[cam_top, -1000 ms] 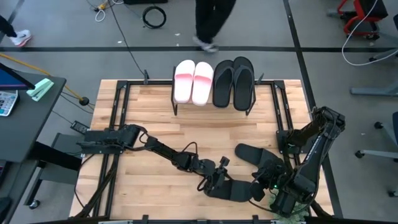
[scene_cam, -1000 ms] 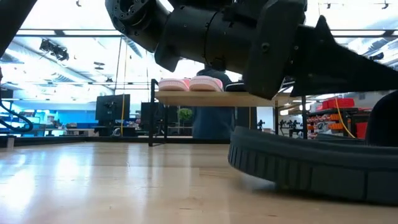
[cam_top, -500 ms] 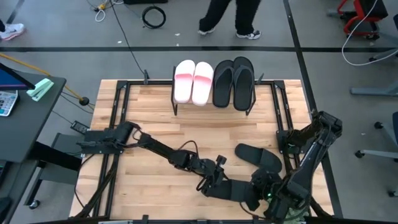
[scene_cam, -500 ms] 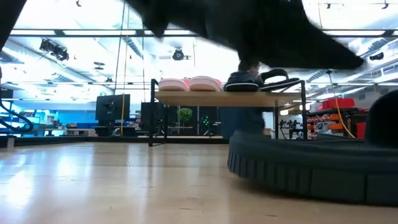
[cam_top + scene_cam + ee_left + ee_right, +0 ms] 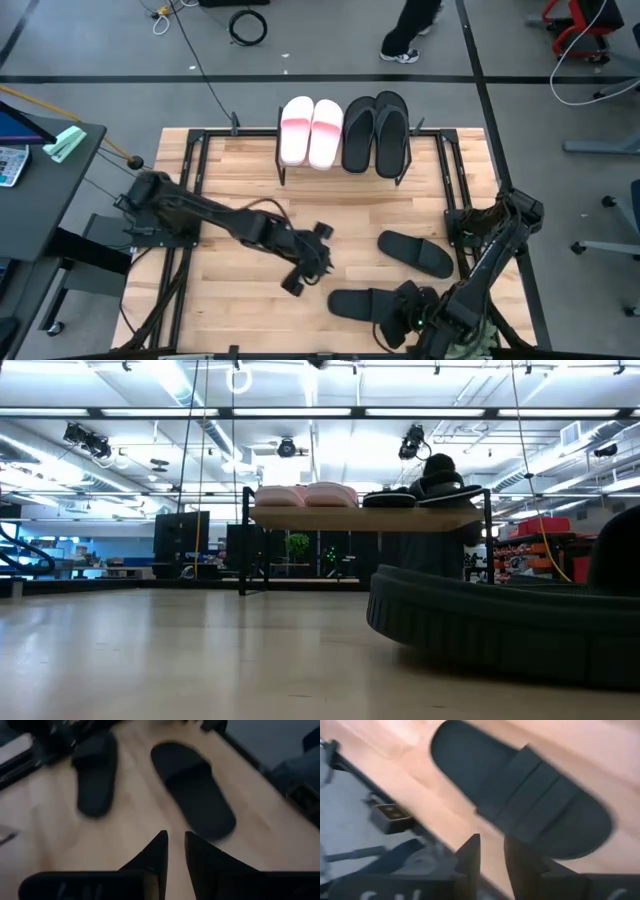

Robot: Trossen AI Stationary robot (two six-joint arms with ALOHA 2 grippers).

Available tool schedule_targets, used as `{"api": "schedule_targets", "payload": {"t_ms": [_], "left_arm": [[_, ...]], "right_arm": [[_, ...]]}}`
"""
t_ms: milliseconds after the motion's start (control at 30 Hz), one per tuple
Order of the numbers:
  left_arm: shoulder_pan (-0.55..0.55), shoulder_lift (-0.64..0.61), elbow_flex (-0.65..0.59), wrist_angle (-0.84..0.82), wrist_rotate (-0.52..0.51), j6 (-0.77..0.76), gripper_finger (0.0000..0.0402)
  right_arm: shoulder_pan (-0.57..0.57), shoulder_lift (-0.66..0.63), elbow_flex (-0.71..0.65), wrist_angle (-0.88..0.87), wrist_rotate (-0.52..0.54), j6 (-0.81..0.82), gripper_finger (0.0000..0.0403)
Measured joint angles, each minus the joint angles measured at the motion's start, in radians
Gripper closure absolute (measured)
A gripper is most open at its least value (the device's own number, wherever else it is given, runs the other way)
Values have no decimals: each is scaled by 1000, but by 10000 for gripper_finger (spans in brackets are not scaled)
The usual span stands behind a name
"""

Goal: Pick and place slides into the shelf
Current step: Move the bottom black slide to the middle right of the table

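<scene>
Wooden tabletop [image 5: 240,170] carries the shelf [image 5: 342,168] at its far edge, centred. Shelf top board holds four slides side by side: a pink-and-white pair [image 5: 310,130] on the left half, a black pair [image 5: 376,132] on the right half, all lying flat with toes pointing away; low view confirms both pairs on the upper board [image 5: 365,518]. Two black wide-strap slides remain on the tabletop in the near-right area: one [image 5: 415,253] lying at an angle, well apart from the shelf; the other [image 5: 362,304] nearer the front edge, just beside the right arm's wrist. Left arm reaches from the left edge across to mid-table; left gripper [image 5: 308,262] hangs over bare wood, left of both loose slides, jaws nearly closed with a thin gap and nothing between them [image 5: 173,851]. Right arm folds down at the near-right corner; right gripper [image 5: 398,318] sits at the front slide's end, jaws narrowly parted and empty [image 5: 491,851], strap of the slide [image 5: 540,795] just ahead. A person's legs [image 5: 408,28] show on the floor beyond the table.
</scene>
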Motion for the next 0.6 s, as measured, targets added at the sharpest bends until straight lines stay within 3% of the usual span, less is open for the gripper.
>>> {"api": "schedule_targets", "payload": {"t_ms": [300, 600], "left_arm": [[-2, -217, 0, -254, -56, -17, 335], [-7, -337, 0, -295, -60, -30, 349]], "right_arm": [[-1, 58, 0, 56, 1, 136, 246], [-63, 125, 0, -3, -93, 185, 229]]}}
